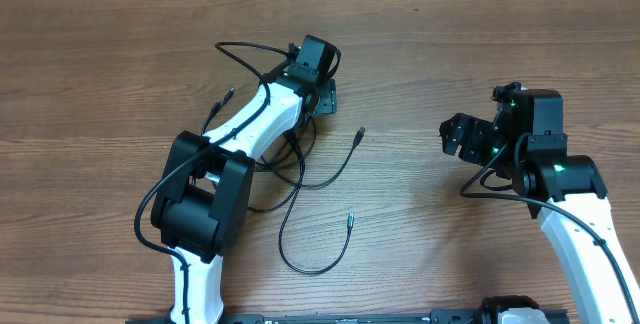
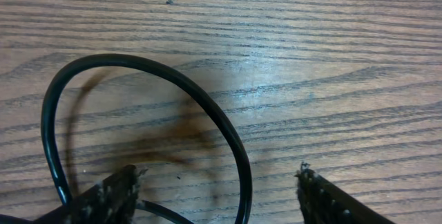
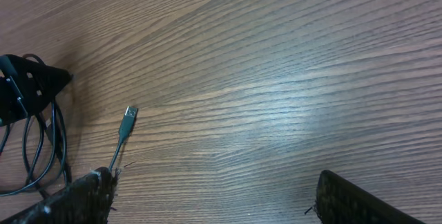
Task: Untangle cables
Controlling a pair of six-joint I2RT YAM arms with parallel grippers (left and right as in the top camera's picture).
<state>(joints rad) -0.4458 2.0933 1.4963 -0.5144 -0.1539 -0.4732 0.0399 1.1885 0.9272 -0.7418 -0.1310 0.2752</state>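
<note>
Black cables (image 2: pixel 110 58) bunched under left arm. Left gripper (image 2: pixel 221 182) gapes astride one loop, gripping nothing, probably lining up a pinch. Right gripper (image 3: pixel 214 186) wide, empty, parked clear.

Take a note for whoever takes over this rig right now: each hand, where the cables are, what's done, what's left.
Left hand: open over the wooden table. One cable loop lies between its fingers, ungripped.
Right hand: open and empty. A metal-tipped plug end lies near it.
Thin black cables: on the table, crossing one another beside and under the left arm.
Done: nothing separated.
Left: grip, pull apart, lay out singly.
</note>
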